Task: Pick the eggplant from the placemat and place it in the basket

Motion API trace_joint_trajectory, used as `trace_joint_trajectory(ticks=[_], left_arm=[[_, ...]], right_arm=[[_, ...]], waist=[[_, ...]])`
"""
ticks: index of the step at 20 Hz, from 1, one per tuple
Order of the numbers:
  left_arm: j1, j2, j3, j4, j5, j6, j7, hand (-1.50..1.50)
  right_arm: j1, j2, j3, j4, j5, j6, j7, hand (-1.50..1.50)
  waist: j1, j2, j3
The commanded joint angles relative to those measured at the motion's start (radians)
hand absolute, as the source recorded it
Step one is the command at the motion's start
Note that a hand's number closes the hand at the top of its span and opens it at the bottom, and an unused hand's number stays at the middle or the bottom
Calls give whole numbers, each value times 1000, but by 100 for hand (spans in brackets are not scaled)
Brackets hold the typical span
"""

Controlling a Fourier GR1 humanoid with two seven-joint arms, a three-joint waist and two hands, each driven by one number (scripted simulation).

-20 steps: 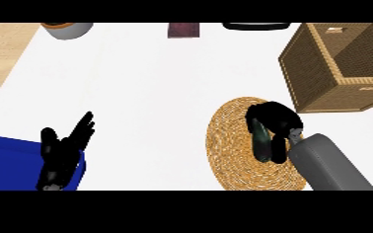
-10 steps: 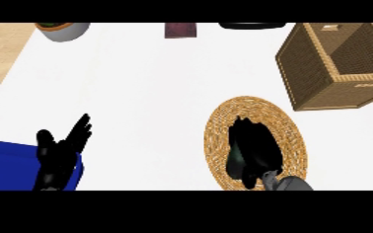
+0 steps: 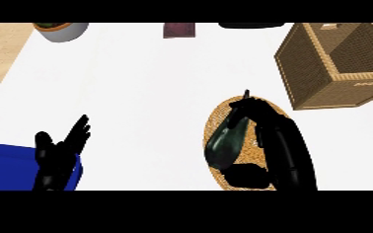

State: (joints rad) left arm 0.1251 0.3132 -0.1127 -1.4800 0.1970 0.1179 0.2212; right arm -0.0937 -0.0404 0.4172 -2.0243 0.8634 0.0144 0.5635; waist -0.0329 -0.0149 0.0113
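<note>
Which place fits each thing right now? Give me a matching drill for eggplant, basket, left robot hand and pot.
Things:
1. eggplant
2. basket
3. left robot hand
4. pot

Places:
A. far left corner of the counter
B. lower left, open, fingers up
C. over the placemat, beside the right robot hand
D. right side, past the placemat

Pairs: 1-C, 2-D, 3-B, 4-A
</note>
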Motion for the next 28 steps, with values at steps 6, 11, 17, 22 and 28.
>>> trace_joint_trajectory(ticks=[6,11,17,22,28], left_arm=[[7,-1,-1,50,-7,-9,56,0],[7,-24,-12,64,-25,-8,36,0],[32,-7,7,65,-17,-36,16,0],[15,-27,-16,-8,-31,-10,97,0],[-7,-37,12,100,-44,-33,10,0]], right_arm=[[-235,-12,-280,-320,-62,183,325,150],[-428,-81,-506,-264,-202,263,417,150],[-610,-247,-721,-59,-338,329,437,150],[-583,-343,-808,121,-381,305,246,150],[-604,-372,-796,347,-328,216,71,150]], waist=[[28,13,-13],[34,15,-12],[40,16,-12],[41,17,-10],[48,20,-11]])
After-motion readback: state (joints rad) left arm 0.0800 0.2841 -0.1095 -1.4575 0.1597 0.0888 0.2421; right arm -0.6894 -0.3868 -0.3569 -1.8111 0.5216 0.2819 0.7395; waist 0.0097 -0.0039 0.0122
